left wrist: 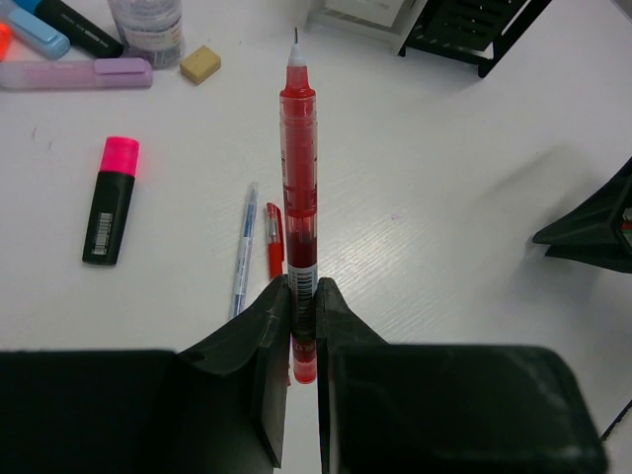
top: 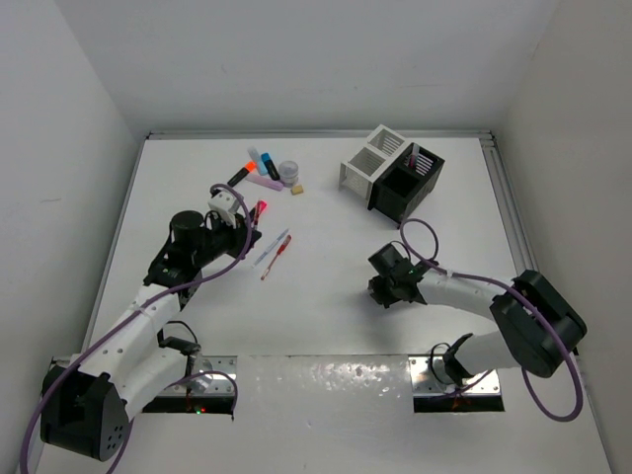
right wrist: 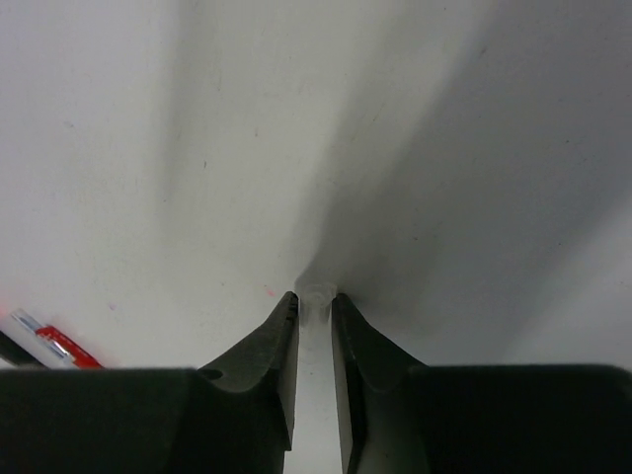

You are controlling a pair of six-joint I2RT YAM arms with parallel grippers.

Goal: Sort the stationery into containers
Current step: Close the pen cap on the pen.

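Red pen (left wrist: pixel 299 188) — clamped at its lower end between the fingers of the left pincer (left wrist: pixel 303 288), its tip pointing ahead toward the far side of the tabletop (top: pixel 326 326). Under it lie a clear pen (left wrist: pixel 242 247) and a second red pen (left wrist: pixel 274 242), side by side. To their left is a black highlighter with a pink cap (left wrist: pixel 111 202). Farther off lie a tan eraser (left wrist: pixel 199 63), a small jar (left wrist: pixel 146 25), a lilac highlighter (left wrist: pixel 74 74) and a blue highlighter (left wrist: pixel 35 35). The white box (top: pixel 360 163) and black box (top: pixel 395 197) stand joined at the far right. In front of them the right pincer (right wrist: pixel 316 301) is low on the tabletop, fingers nearly together around a small clear bit — whether it is gripped I cannot tell.
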